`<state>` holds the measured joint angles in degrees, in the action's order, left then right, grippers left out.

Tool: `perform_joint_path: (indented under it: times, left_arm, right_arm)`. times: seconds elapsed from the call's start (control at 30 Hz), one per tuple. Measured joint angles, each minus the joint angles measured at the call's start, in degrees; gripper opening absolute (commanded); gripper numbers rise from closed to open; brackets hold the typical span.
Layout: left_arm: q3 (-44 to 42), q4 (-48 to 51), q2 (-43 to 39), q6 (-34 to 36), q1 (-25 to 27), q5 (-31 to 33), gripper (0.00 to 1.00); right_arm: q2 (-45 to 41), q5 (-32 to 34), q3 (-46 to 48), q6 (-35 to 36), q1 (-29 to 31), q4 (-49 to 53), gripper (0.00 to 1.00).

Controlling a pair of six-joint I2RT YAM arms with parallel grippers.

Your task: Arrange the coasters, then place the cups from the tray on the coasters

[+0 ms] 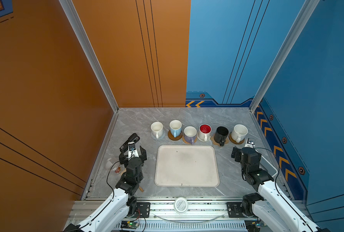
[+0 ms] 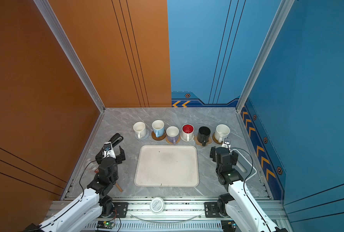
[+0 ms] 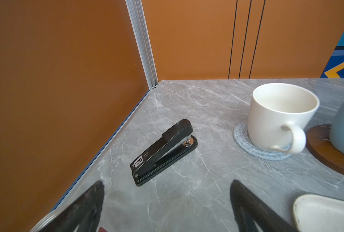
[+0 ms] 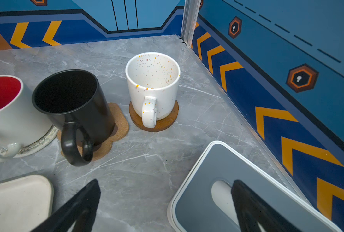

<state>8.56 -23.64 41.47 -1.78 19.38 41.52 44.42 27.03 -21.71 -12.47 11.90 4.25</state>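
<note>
I see little of the coasters: each shows only a rim or crescent under its cup. I count six cups and six coasters, one to one, in a row on the tabletop (image 1: 187,114) just beyond the tray's (image 1: 186,166) far edge. All stand upright, off the tray, handles toward it.

From the tray's left end to its right:
- white cup (image 1: 157,128) on a grey-blue woven coaster (image 1: 152,136)
- light blue cup (image 1: 175,127) on a brown disc (image 1: 171,137)
- lavender cup (image 1: 190,134) on a rattan coaster (image 1: 185,141)
- red-lined cup (image 1: 205,131) on a whitish coaster (image 1: 199,138)
- black cup (image 1: 221,134) on a paw-shaped coaster (image 1: 215,141)
- speckled cup (image 1: 240,132) on a second brown disc (image 1: 232,139)

Left of the tray, one glass jar (image 1: 110,163) is half hidden behind my left arm. A wooden stick (image 1: 141,188) pokes out under that arm, and I cannot tell what it is. Right of the tray, my right arm covers part of a white-and-grey box (image 1: 269,166). One stapler (image 3: 163,152) lies beyond the tray's far left corner. One round lid (image 1: 180,205) sits on the rail in front of the tray.

Both arms sit folded, one at each side of the tray, hands pointing toward the cup row. The left hand (image 3: 167,183) is spread wide and holds nothing, near the stapler. The right hand (image 4: 165,181) is spread wide too and holds nothing. It sits by the tray's far right corner, its right fingertip over the box. The wrist views show only the fingertips.
</note>
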Motion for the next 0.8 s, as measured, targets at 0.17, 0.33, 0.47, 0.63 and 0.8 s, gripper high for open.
perform_joint_path:
  times: [0.17, 0.33, 0.47, 0.63, 0.8]
  left_arm:
    - [-1.3, -5.6, 5.4, -0.4, -5.2, -6.3, 0.98]
    - [-1.8, -10.3, 12.0, -0.6, -8.5, -11.3, 0.98]
    - [-1.7, -15.2, 17.2, -0.6, -10.9, -14.8, 0.98]
    - [-0.5, -20.4, 24.1, -0.6, -13.2, -17.9, 0.98]
    - [1.7, -26.2, 30.8, -0.6, -14.3, -20.4, 0.98]
  right_arm:
    - [4.3, -1.1, 2.1, 1.6, -1.1, -6.8, 1.0]
    - [8.6, -1.8, 4.7, 3.3, -2.0, -14.5, 1.0]
    - [12.3, -2.8, 5.9, 4.0, -2.8, -20.7, 1.0]
    - [17.0, -3.6, 5.9, 5.1, -4.0, -27.4, 1.0]
    - [21.5, -4.8, 5.9, 5.7, -5.4, -32.4, 1.0]
